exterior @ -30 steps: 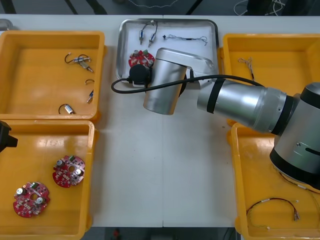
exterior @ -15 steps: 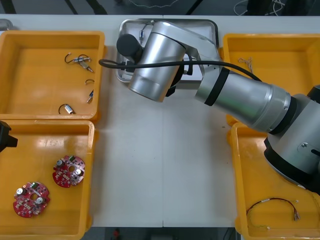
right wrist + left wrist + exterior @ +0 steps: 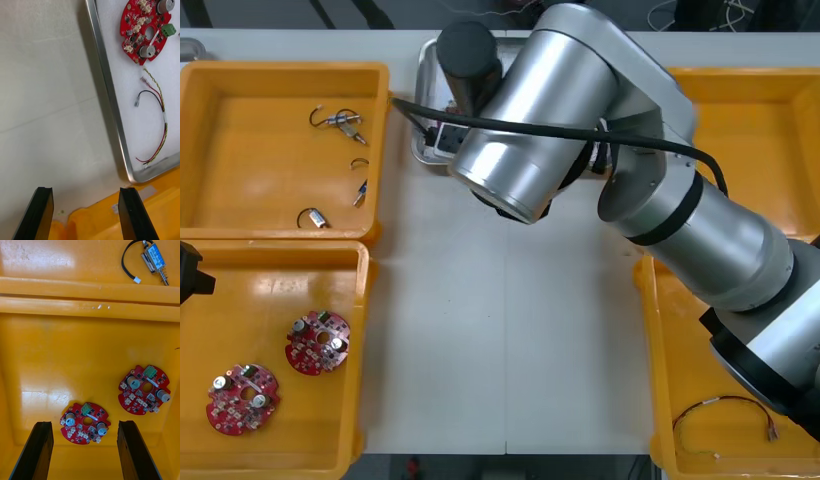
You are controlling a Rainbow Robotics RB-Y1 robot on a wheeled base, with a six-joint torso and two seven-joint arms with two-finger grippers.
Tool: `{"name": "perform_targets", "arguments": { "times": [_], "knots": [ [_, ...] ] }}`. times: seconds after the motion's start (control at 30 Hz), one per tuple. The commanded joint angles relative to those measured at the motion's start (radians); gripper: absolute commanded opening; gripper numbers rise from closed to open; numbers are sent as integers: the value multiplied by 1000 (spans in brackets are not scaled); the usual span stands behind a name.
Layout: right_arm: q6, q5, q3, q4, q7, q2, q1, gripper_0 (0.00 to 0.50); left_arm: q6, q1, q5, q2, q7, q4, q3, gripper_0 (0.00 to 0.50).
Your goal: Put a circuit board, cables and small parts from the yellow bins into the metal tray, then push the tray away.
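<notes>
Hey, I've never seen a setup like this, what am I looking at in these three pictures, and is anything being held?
It is a two-armed robot at a light table. The wide picture looks down from above its arms: the silver right arm reaches over a metal tray. The two upright pictures come from cameras on the wrists. The right gripper is open above the table beside the tray, which holds a red circuit board and a red and yellow cable. The left gripper is open over a yellow bin with two more boards. Nothing is held.
</notes>
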Motion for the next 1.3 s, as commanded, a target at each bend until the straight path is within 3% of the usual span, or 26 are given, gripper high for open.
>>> {"name": "perform_targets", "arguments": {
  "times": [0.03,0.23,0.33,0.8,1.13,1.3],
  "knots": [
    [4,10,-111,-134,-11,23,85,500,-10,17,7,41,-37,-28,33,500],
    [4,-9,-216,-263,-118,11,189,500,-10,17,7,41,-37,-28,33,500],
    [4,-50,-259,-309,-209,-26,237,500,-10,17,7,41,-37,-28,33,500],
    [4,-342,-568,-439,-534,-263,418,500,-10,17,7,41,-37,-28,33,500],
    [4,-507,-861,-439,-557,-375,585,500,-10,17,7,41,-37,-28,33,500],
    [4,-546,-948,-439,-554,-419,665,500,-10,17,7,41,-37,-28,33,500]
  ]
}}
